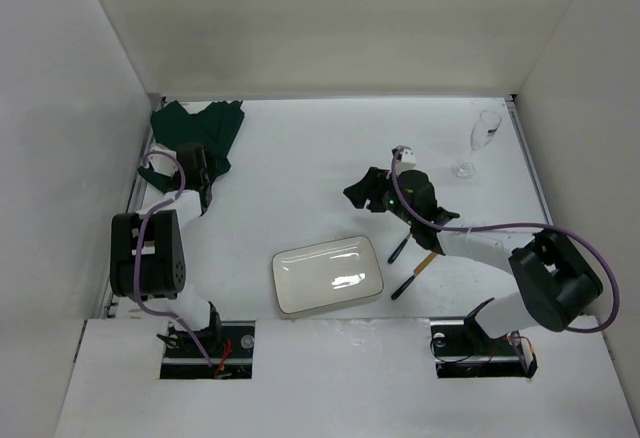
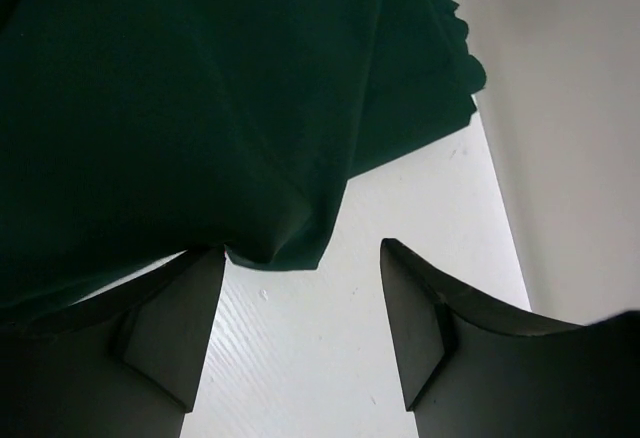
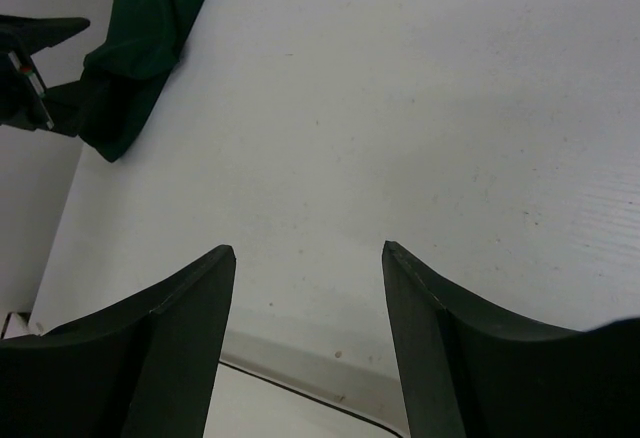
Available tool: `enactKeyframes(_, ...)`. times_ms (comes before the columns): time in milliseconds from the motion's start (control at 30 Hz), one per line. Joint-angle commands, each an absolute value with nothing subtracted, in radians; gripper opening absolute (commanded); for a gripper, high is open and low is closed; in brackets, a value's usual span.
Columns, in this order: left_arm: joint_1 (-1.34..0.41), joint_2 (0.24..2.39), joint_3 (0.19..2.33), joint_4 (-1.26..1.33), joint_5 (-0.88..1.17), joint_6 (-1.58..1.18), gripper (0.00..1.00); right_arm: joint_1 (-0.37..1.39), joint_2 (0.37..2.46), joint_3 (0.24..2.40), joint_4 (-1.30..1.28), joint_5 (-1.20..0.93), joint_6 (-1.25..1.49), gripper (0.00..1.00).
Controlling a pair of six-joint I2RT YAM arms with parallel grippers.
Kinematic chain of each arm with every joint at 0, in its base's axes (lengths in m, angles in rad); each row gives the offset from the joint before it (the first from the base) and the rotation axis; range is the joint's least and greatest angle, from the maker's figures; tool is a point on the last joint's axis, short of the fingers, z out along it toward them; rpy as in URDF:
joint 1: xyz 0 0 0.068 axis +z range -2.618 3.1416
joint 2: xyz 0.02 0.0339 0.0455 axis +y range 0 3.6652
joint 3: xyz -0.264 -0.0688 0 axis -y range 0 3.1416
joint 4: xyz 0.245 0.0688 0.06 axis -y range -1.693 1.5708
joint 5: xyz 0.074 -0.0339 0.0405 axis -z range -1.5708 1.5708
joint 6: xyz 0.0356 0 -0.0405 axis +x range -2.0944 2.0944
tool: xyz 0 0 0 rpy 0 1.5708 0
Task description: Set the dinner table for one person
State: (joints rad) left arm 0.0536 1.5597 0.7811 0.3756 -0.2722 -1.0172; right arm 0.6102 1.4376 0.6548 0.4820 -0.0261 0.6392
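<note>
Fingers [image 2: 170, 343] of the left gripper [image 2: 300, 283] are spread wide with nothing clamped between them. They sit right at the near edge of a crumpled dark green cloth [image 2: 180, 88]. A fold of the cloth reaches the tip of one finger, but I cannot tell whether it touches. The cloth lies bunched in the far left corner of the dinner table [image 1: 300, 158], the big white tabletop that fills the whole work area between the white walls.

On the right gripper [image 3: 310, 268] the fingers are also apart and hold nothing. It hangs over bare table near the middle, pointing toward the cloth. A white rectangular plate [image 1: 327, 275] rests on the table at the near side, between the two arm bases. Just to its right, partly under the right arm, lie two slim dark pieces of cutlery [image 1: 410, 283]; their kind is too small to tell. A stemmed glass [image 1: 482, 138] stands upright near the far right corner, well apart from the plate.
</note>
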Motion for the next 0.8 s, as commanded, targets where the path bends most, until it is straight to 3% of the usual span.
enactKeyframes(0, 0.077, 1.626, 0.816, 0.413, -0.268, -1.042, 0.60, 0.617, 1.442, 0.681, 0.542, -0.040, 0.618, 0.68)
enactKeyframes(100, 0.082, 1.658, 0.813, 0.405, -0.261, -1.078, 0.57, 0.617, 1.436, 0.673, 0.543, -0.041, 0.620, 0.69)
enactKeyframes(167, 0.087, 1.678, 0.822, 0.413, -0.252, -1.080, 0.49, 0.608, 1.436, 0.673, 0.537, -0.043, 0.624, 0.69)
enactKeyframes(300, 0.071, 1.721, 0.862, 0.431, -0.210, -1.069, 0.22, 0.605, 1.427, 0.666, 0.540, -0.043, 0.621, 0.70)
enactKeyframes(367, 0.038, 1.741, 0.882, 0.445, -0.184, -1.066, 0.13, 0.599, 1.433, 0.669, 0.537, -0.044, 0.623, 0.70)
enactKeyframes(533, -0.128, 1.782, 0.907, 0.506, -0.124, -1.039, 0.07, 0.597, 1.422, 0.658, 0.543, -0.026, 0.618, 0.70)
enactKeyframes(767, -0.338, 1.747, 0.847, 0.659, -0.040, -0.944, 0.07, 0.567, 1.422, 0.650, 0.528, 0.027, 0.640, 0.72)
